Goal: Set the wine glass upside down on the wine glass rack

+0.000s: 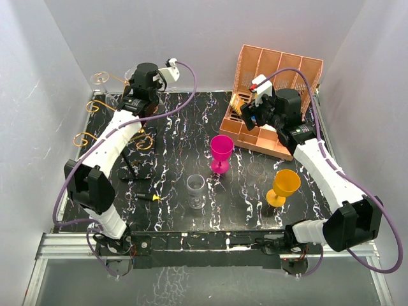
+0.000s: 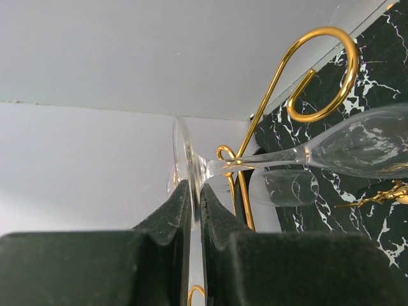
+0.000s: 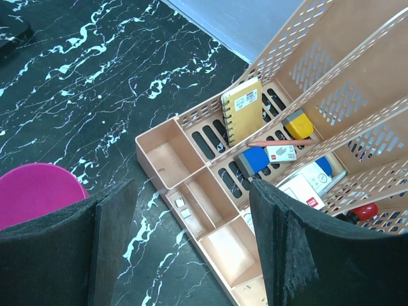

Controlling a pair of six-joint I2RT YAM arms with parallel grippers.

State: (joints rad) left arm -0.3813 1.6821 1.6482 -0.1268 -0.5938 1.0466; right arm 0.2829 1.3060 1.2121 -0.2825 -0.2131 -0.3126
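My left gripper (image 2: 196, 191) is shut on the round foot of a clear wine glass (image 2: 357, 143). The glass hangs foot up and bowl down toward the table. Its stem crosses the gold wire of the wine glass rack (image 2: 322, 70) beside a small loop; I cannot tell whether it rests in that loop. From above, the foot (image 1: 99, 78) shows partly hidden behind the left gripper, with the rack's gold scrolls (image 1: 83, 138) below. My right gripper (image 3: 191, 191) is open and holds nothing. It hovers over the front trays of the pink organiser.
The salmon-pink organiser (image 1: 280, 67) with notebook and stationery stands at the back right. A magenta glass (image 1: 221, 153), a clear glass (image 1: 196, 190) and an orange glass (image 1: 284, 186) stand mid-table. A small yellow and black item (image 1: 150, 198) lies near the left arm.
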